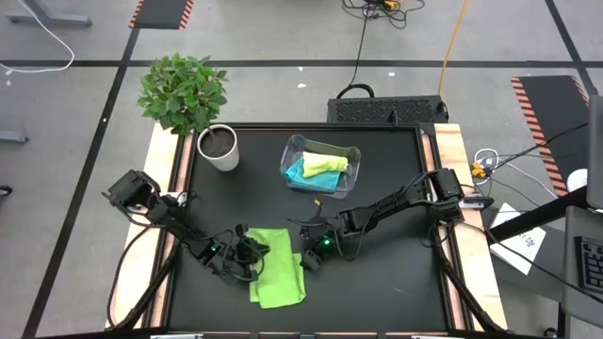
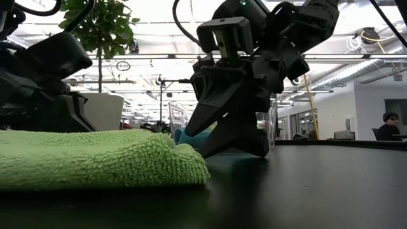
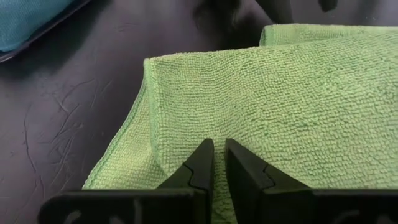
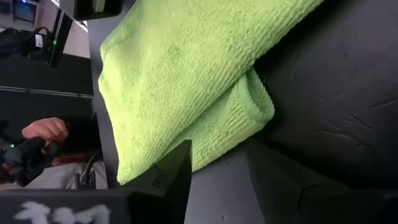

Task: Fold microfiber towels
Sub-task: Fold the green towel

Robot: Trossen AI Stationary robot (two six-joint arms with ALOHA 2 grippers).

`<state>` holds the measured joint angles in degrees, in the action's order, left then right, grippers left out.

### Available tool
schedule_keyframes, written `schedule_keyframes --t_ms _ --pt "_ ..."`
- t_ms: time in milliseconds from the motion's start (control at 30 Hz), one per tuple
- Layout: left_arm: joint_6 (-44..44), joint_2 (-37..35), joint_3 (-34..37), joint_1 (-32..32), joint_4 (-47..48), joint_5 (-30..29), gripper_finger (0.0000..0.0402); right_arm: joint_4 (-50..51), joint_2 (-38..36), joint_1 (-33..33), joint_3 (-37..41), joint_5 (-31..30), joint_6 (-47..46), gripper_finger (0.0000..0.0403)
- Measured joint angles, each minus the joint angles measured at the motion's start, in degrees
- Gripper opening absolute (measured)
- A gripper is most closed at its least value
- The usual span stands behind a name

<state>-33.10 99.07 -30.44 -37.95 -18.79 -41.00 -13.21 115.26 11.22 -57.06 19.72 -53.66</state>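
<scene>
Left gripper (image 1: 252, 256) clenched on the folded bright green microfiber towel (image 1: 280, 268); right gripper (image 1: 309, 260) released beside its edge

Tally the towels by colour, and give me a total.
Bright green towel, on the table between the grippers: 1
Pale yellow-green towel, in the bin: 1
Turquoise towel, in the bin: 1
Total: 3

An open-plan office-lab: ceiling strip lights (image 2: 375, 63), floor hazard tape (image 1: 545, 105), cables (image 1: 363, 42).
</scene>
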Motion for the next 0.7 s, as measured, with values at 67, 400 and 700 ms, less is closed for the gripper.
schedule_keyframes --t_ms 67,400,700 --pt "0.59 0.00 0.00 0.00 -0.79 -0.02 0.0042 0.01 0.02 -0.01 0.02 -0.36 -0.10 0.0146" --pt "3.62 -0.01 0.00 0.00 -3.83 -0.09 0.0042 -2.94 0.07 -0.21 0.07 -4.74 1.51 0.0146" --pt "3.40 -0.02 -0.02 0.00 -3.87 -0.95 0.0042 -3.33 0.11 0.12 0.07 -12.79 5.20 0.0146"
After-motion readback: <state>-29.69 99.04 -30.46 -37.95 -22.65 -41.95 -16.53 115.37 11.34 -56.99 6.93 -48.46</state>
